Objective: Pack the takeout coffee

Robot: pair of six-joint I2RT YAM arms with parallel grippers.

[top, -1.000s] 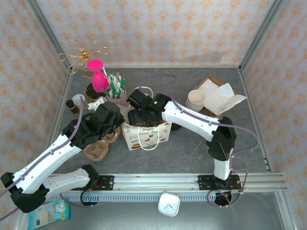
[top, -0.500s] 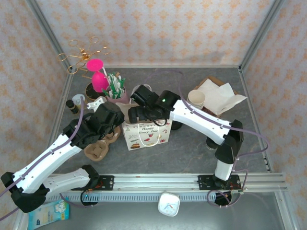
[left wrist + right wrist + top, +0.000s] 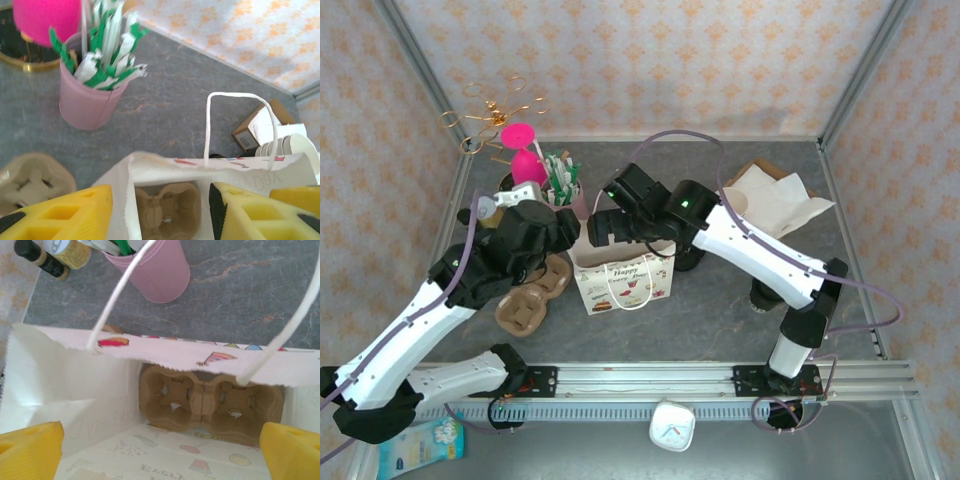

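- Takeout coffee (image 3: 687,262) seems to be the small dark round thing on the table (image 3: 720,320), just right of the paper bag (image 3: 625,282). It sits partly under the right arm (image 3: 760,255). This is a guess, because so little of it shows.
- It is not in the bag. The brown cup holder (image 3: 210,400) at the bottom has empty holes.
- A paper cup is light and soft. A hard squeeze would likely crush it, and its lid could pop off and spill.
- The best place to hold it is probably around the sides, below the lid, with the cup kept straight up.
- The left claw (image 3: 160,207) is open over the bag's side edge and holds nothing.
- The right claw (image 3: 160,450) is open wide over the bag's mouth and is empty too.
- Nobody can tell from here whether the cup is full.
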